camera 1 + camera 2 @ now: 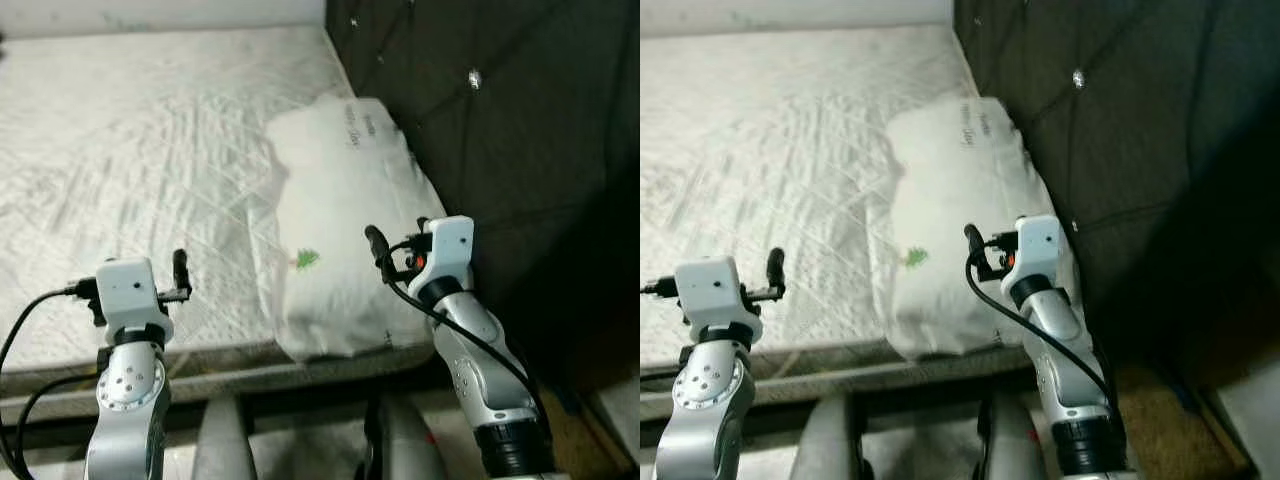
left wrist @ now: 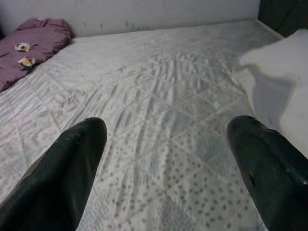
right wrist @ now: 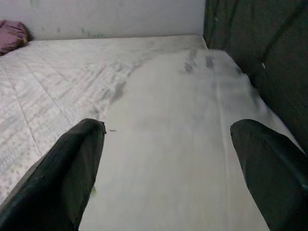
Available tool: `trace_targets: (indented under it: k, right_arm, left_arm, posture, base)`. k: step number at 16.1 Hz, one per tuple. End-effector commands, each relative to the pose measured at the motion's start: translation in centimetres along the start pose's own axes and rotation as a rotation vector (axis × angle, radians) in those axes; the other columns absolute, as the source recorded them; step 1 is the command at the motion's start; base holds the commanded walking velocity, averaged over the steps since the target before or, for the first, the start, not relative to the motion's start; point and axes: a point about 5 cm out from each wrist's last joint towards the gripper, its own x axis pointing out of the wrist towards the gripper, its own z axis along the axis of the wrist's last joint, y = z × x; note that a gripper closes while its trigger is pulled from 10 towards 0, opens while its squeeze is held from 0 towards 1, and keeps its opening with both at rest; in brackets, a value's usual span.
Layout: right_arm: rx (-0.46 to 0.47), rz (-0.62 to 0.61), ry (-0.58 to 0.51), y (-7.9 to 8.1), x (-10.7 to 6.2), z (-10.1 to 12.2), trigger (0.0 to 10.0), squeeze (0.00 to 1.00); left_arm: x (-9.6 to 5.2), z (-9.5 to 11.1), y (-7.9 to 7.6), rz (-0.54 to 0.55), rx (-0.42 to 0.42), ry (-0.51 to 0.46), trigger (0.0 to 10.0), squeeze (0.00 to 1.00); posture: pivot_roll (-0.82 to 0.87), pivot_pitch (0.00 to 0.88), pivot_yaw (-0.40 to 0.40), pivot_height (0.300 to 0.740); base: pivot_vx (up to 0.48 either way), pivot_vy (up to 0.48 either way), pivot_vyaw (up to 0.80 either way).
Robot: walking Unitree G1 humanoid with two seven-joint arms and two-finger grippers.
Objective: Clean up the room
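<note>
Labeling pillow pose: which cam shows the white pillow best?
Left eye view: the whole pillow lies against the dark headboard. Right eye view matches. Right wrist view sees its surface between open fingers; left wrist view catches one edge.

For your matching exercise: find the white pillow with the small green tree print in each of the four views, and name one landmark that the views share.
Left eye view: white pillow right of centre, against the dark headboard.
Right eye view: centre, beside the headboard.
Left wrist view: one white corner at the right edge.
Right wrist view: spread across the middle, beyond the right gripper.
Shared landmark: the quilted mattress.
</note>
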Motion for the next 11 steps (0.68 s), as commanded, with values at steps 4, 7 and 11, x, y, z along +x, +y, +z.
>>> trace_targets:
  k: [4,7,11]
  right_arm:
    - [-0.004,-0.023,-0.03,-0.6,0.98,1.41,10.0,0.0]
    - [-0.004,-0.035,-0.027,-0.79,1.09,1.48,10.0,0.0]
    - [-0.012,-0.049,-0.013,-0.84,1.02,1.27,10.0,0.0]
  left_arm:
    - [0.5,0.17,-0.65,0.002,-0.023,0.005,10.0,0.0]
    - [0.7,0.27,-0.61,0.015,-0.026,0.004,10.0,0.0]
    - [0.65,0.11,-0.78,0.003,-0.06,0.027,10.0,0.0]
  posture:
    - [0.0,0.0,-0.003,0.72]
    - [-0.01,0.0,-0.005,0.74]
    - [-0.01,0.0,-0.008,0.74]
  base:
    - [0.0,0.0,0.0]
    - [0.0,0.0,0.0]
    - [0.0,0.0,0.0]
